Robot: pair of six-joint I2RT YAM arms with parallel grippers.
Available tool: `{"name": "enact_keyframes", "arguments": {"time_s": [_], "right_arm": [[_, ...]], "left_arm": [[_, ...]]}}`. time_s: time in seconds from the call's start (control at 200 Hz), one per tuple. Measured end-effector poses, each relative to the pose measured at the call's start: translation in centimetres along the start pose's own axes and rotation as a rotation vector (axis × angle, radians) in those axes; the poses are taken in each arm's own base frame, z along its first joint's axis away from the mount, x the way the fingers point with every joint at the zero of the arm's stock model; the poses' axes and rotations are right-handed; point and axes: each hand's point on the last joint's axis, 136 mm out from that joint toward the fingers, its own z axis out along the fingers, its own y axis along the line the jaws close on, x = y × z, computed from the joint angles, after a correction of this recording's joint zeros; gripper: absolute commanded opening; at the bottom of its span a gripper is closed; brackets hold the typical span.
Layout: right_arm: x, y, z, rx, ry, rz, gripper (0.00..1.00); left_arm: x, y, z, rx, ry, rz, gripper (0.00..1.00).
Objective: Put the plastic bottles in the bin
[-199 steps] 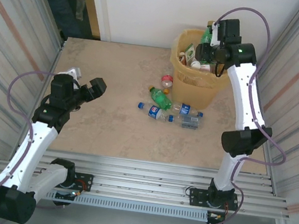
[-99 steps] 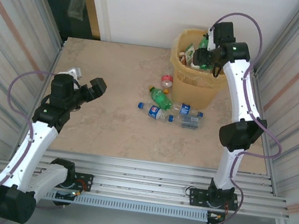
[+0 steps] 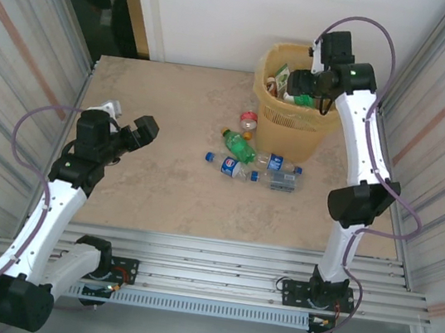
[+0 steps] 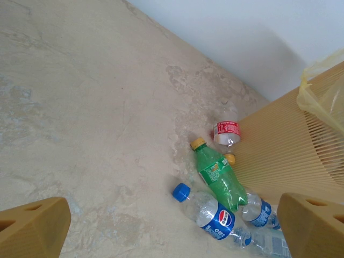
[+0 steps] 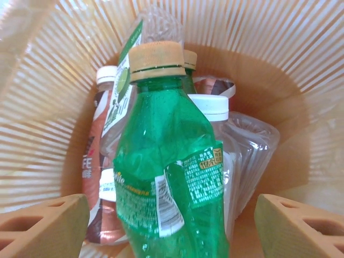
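My right gripper (image 3: 300, 86) hangs in the mouth of the yellow-beige bin (image 3: 284, 132), open. Between its fingers (image 5: 45, 226) stands a green bottle (image 5: 166, 177) with a tan cap, with a gap on each side of it. Under it, inside the bin (image 5: 258, 64), lie several more bottles, brown-labelled (image 5: 97, 161) and clear (image 5: 247, 145). On the floor left of the bin lie a green bottle (image 3: 238, 145), a blue-labelled one (image 3: 231, 166), a clear one (image 3: 281, 165) and a small red-labelled one (image 3: 249, 120). My left gripper (image 3: 129, 117) is open and empty, far left of them.
Corrugated metal walls (image 3: 31, 46) close in both sides and a white wall (image 3: 228, 17) stands behind the bin. In the left wrist view the floor bottles (image 4: 217, 177) lie against the bin's side (image 4: 279, 156), ahead of my left gripper (image 4: 172, 231).
My right gripper has dropped a little toward the bin's mouth and its jaws have spread, letting go of the green bottle. The left arm has not moved.
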Motion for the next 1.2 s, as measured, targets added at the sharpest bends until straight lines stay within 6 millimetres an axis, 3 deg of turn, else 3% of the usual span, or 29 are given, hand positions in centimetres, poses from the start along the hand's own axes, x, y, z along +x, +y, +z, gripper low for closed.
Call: {"name": "enact_keyframes", "arguments": {"time_s": [0.306,0.406,0.501,0.832,1.022,1.202], "right_arm": [[-1.7,1.4,-8.4,-0.004,-0.163,0.000,0.82],[-0.5,1.8,-10.7,0.008,-0.183,0.015,0.85],[2.0,1.9,-11.9,0.018,-0.175,0.047,0.87],[14.5,-0.5,-10.3,0.070,-0.071,0.312,0.98],[19.5,-0.6,-9.0,0.088,-0.030,0.440,0.99],[24.7,-1.3,-6.6,0.137,0.038,0.568,0.98]], "left_arm": [[0.0,0.0,0.0,0.000,-0.001,0.000,0.99],[0.0,0.0,0.0,0.000,-0.001,0.000,0.99],[0.0,0.0,0.0,0.000,-0.001,0.000,0.99],[0.1,0.1,0.3,0.001,0.004,0.000,0.99],[0.9,0.5,1.1,-0.003,0.035,-0.004,0.99],[1.2,0.6,1.4,-0.005,0.048,-0.006,0.99]]}}
